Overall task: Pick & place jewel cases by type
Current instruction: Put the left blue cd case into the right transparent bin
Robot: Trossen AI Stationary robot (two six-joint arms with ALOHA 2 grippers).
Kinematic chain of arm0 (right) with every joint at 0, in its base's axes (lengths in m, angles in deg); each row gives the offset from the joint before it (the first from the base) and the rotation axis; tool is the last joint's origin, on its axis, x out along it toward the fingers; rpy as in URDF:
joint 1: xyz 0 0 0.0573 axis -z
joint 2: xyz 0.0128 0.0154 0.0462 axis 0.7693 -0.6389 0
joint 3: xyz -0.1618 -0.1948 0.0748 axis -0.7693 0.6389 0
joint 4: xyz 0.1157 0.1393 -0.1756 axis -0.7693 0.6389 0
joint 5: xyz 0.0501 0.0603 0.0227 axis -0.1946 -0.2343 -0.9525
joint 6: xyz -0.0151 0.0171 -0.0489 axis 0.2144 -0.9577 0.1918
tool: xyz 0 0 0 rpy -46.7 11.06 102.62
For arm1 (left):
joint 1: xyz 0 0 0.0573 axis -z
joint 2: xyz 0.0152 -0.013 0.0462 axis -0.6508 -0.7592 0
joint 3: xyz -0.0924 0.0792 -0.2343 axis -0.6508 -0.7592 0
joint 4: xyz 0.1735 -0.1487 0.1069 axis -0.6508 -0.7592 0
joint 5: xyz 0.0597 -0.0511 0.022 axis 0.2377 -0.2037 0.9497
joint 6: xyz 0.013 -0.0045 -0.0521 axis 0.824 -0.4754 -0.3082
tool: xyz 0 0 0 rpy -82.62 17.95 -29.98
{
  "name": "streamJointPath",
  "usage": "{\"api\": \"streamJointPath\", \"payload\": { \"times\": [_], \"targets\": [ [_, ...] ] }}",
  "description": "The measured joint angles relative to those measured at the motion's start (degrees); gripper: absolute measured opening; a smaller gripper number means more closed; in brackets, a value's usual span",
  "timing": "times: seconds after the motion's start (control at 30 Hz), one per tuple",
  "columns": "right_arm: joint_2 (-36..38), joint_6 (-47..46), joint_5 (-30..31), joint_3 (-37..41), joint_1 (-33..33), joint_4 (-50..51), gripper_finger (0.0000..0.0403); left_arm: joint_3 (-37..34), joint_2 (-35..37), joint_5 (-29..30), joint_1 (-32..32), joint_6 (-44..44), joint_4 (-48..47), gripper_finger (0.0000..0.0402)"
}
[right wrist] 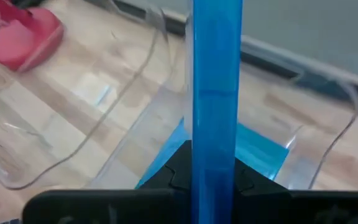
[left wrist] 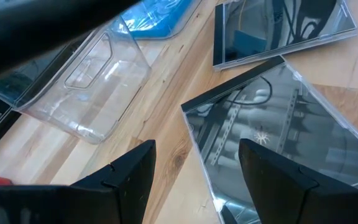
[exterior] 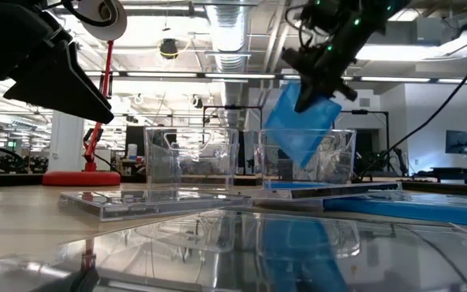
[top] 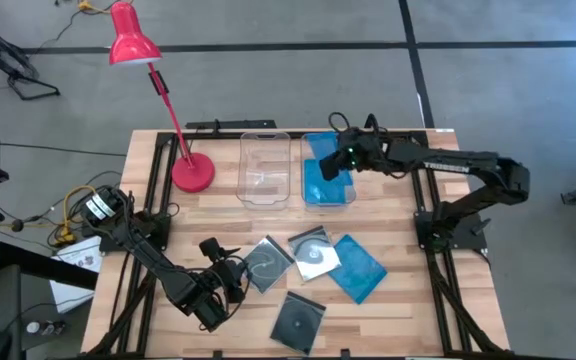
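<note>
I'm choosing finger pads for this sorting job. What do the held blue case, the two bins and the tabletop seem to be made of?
Blue jewel case, gripped by the right tool: probably hard translucent plastic; its edge glows blue.
Bins, the left bin and the right bin: clear glossy plastic; the wood shows through their walls.
Tabletop: pale wood planks with visible grain, apparently smooth.

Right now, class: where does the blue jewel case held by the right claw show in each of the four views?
High view: blue jewel case, upper centre, over the right bin.
Low view: hanging tilted above that bin.
Left wrist view: not in it.
Right wrist view: edge-on, centre.
Shared landmark: red lamp base.
</note>
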Motion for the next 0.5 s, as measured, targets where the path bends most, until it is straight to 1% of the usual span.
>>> {"api": "streamJointPath", "payload": {
  "times": [0.2,0.37,0.5],
  "targets": [
    [-3.1,-3.5,-5.2,0.0,3.3,-0.5,0.0028,0.0,0.0,0.0,0.0,-0.1,0.0,0.0226],
    [-5.4,-6.5,-11.9,0.0,5.7,-1.2,0.0029,0.0,0.0,0.0,0.0,-0.4,0.0,0.0226],
    [-6.3,-8.8,-14.2,0.0,6.3,-2.6,0.0029,0.0,0.0,-0.2,0.0,-0.4,0.0,0.0226]
  ]
}}
